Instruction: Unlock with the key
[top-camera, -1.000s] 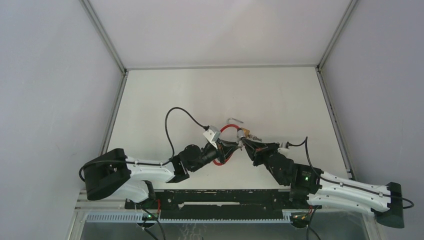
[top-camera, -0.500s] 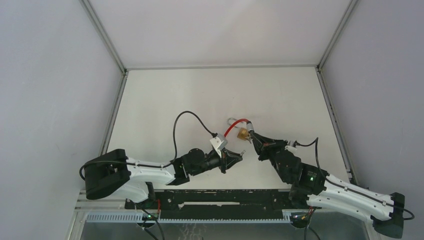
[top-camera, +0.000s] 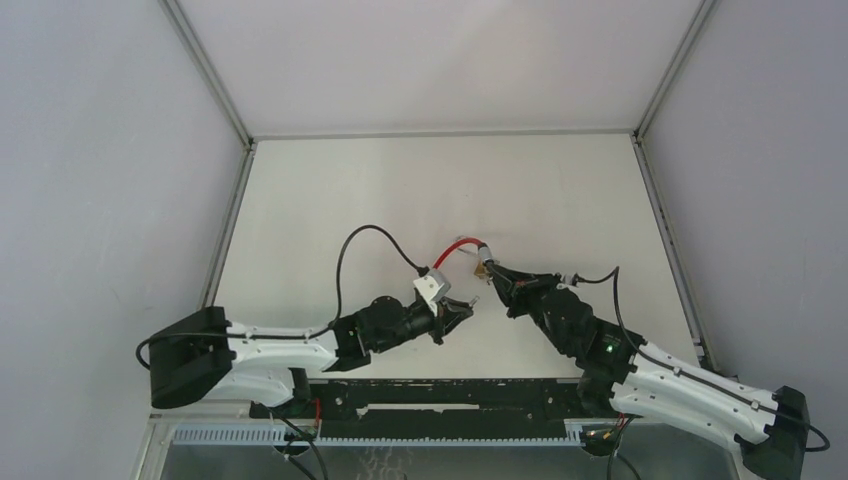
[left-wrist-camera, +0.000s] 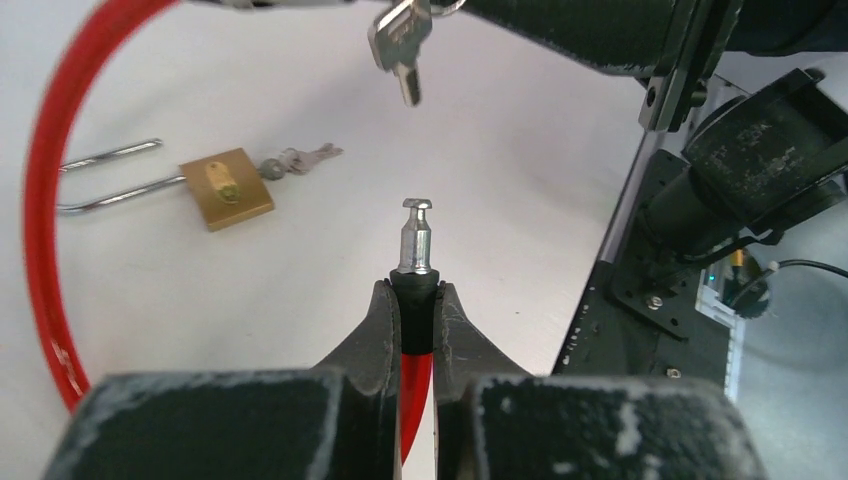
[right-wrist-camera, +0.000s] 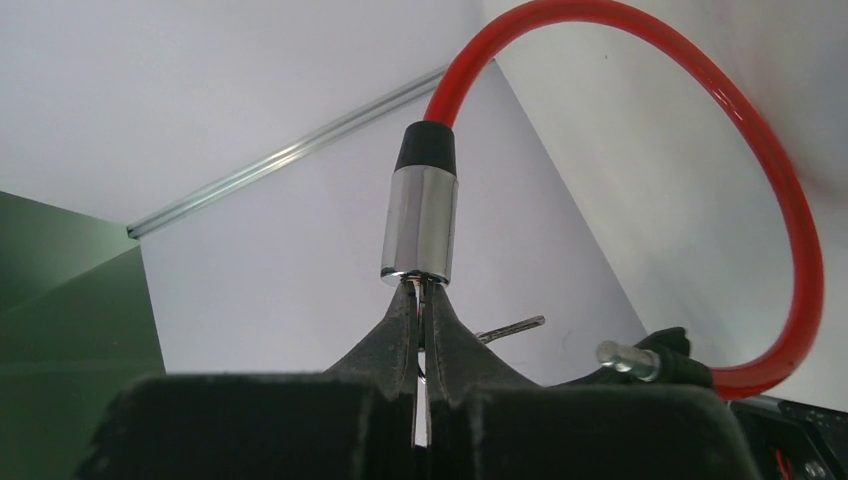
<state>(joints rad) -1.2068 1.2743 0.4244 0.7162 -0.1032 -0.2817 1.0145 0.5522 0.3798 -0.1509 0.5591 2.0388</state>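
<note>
White tabletop (top-camera: 400, 190): a small brass padlock (left-wrist-camera: 225, 188) is laid flat on it. The left gripper (left-wrist-camera: 413, 295) is clamped on the black-collared silver pin end (left-wrist-camera: 415, 240) of the red cable lock (left-wrist-camera: 40, 200), held above the table. The right gripper (right-wrist-camera: 420, 315) is pinched narrow just under the chrome lock cylinder (right-wrist-camera: 420, 225), apparently on a thin silver key (right-wrist-camera: 418, 292); its blade is hidden.
</note>
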